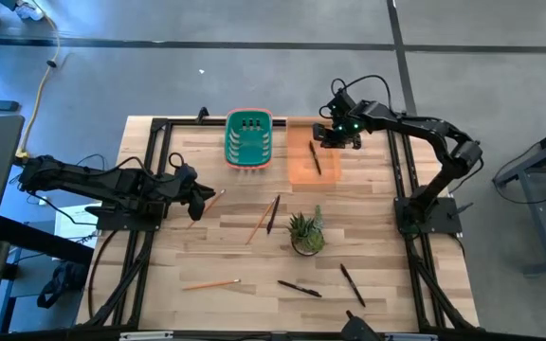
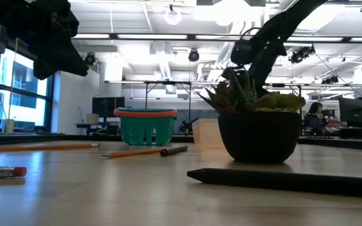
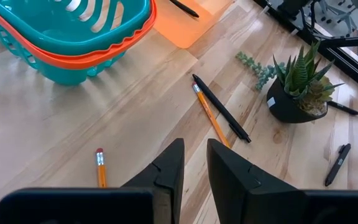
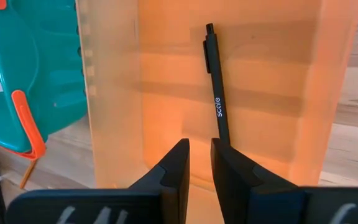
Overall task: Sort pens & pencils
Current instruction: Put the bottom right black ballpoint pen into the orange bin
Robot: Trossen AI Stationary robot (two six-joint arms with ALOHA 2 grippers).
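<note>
My right gripper (image 4: 199,163) hovers slightly open over a translucent orange bin (image 1: 301,163), where one black pen (image 4: 215,93) lies flat on the floor. My left gripper (image 3: 194,167) is slightly open and raised above the table's left part, beside a pencil (image 3: 100,168) with a pink eraser. At the table's middle another pencil (image 1: 259,224) and a pen (image 1: 273,214) lie side by side. A third pencil (image 1: 211,283) and two more pens (image 1: 299,288) (image 1: 352,284) rest near the near edge.
A teal basket with an orange rim (image 1: 249,139) stands left of the orange bin at the far edge. A small potted succulent (image 1: 306,233) sits right of the middle, between the centre pair and the near pens. Black frame rails (image 1: 154,170) run along both table sides.
</note>
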